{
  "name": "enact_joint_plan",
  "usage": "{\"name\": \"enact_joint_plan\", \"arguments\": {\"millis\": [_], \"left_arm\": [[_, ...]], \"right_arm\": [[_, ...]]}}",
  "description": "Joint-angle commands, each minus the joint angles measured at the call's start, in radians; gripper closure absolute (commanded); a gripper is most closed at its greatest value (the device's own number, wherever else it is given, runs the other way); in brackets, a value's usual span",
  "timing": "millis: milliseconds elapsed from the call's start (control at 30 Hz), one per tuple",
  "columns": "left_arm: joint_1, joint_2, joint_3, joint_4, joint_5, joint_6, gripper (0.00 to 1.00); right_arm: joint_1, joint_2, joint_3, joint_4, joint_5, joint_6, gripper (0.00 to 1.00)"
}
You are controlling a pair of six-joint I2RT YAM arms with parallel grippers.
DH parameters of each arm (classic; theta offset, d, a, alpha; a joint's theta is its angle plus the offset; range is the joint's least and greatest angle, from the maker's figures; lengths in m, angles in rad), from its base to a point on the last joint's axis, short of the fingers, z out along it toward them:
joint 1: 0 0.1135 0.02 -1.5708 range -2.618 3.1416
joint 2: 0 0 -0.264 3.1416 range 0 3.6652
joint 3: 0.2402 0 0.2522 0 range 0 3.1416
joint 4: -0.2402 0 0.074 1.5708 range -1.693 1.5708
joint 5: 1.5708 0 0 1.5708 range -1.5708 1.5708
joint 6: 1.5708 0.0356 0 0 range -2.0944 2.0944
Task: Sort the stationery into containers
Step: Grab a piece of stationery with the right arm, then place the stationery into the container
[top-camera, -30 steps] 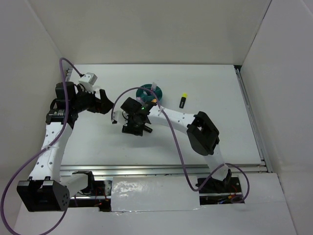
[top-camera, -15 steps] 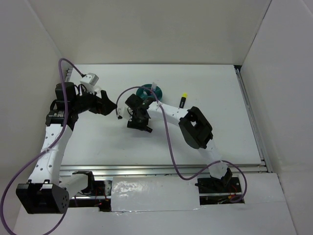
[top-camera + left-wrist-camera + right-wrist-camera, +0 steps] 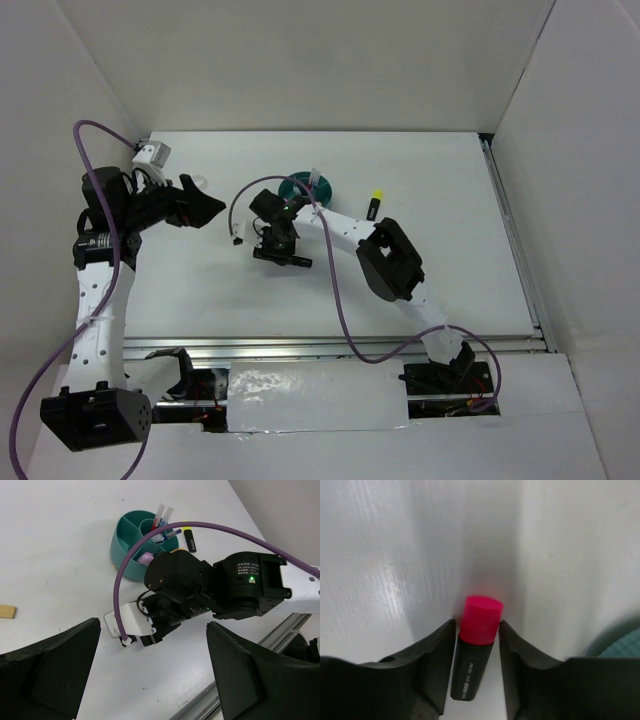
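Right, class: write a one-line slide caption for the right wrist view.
Right arm's fingers grip a pink-capped black highlighter over the white table, teal organizer just visible at lower right.

The table is plain white. The organizer is teal, its lower wall vertically ribbed. The pink-capped highlighter has a black body with white print. The yellow-capped highlighter has a black body. The eraser is tan; the stick is lilac. The pens show red and blue. The cable is purple. The right arm is white with a black wrist and a green light.
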Motion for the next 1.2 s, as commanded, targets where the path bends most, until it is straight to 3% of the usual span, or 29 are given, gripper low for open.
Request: {"name": "enact_joint_plan", "arguments": {"millis": [0, 100, 167, 367, 433, 467, 533, 633, 767, 933, 1067, 1167], "left_arm": [[0.039, 0.011, 0.033, 0.027, 0.073, -0.028, 0.01], [0.051, 0.019, 0.031, 0.024, 0.087, -0.024, 0.01], [0.056, 0.02, 0.031, 0.019, 0.091, -0.019, 0.01], [0.062, 0.02, 0.029, 0.018, 0.096, -0.017, 0.01], [0.063, 0.022, 0.031, 0.013, 0.096, -0.016, 0.01], [0.063, 0.022, 0.033, 0.011, 0.098, -0.014, 0.01], [0.063, 0.017, 0.033, 0.002, 0.095, -0.001, 0.01], [0.068, -0.006, 0.016, 0.02, 0.072, 0.012, 0.01], [0.109, -0.085, -0.058, 0.148, 0.102, -0.062, 0.01], [0.12, -0.145, -0.141, 0.327, 0.136, -0.188, 0.01], [0.12, -0.191, -0.188, 0.466, 0.107, -0.237, 0.01], [0.117, -0.218, -0.234, 0.536, 0.092, -0.27, 0.01]], "right_arm": [[0.001, 0.044, 0.077, -0.118, -0.091, -0.028, 0.59], [0.006, 0.051, 0.093, -0.158, -0.122, -0.034, 0.71], [0.012, 0.035, 0.067, -0.167, -0.129, -0.04, 0.74], [0.088, -0.03, -0.059, -0.159, -0.071, -0.07, 0.64], [0.12, -0.048, -0.089, -0.149, -0.045, -0.087, 0.75], [0.125, -0.054, -0.097, -0.141, -0.042, -0.086, 0.89], [0.13, -0.087, -0.097, -0.12, -0.042, -0.074, 0.99], [0.116, -0.171, -0.09, -0.063, -0.068, -0.014, 1.0], [0.053, -0.366, -0.142, 0.093, -0.142, 0.196, 1.0], [-0.077, -0.697, -0.347, 0.399, -0.22, 0.46, 1.0], [-0.252, -0.963, -0.533, 0.661, -0.171, 0.721, 1.0], [-0.362, -1.042, -0.64, 0.778, -0.085, 0.834, 1.0]]}}
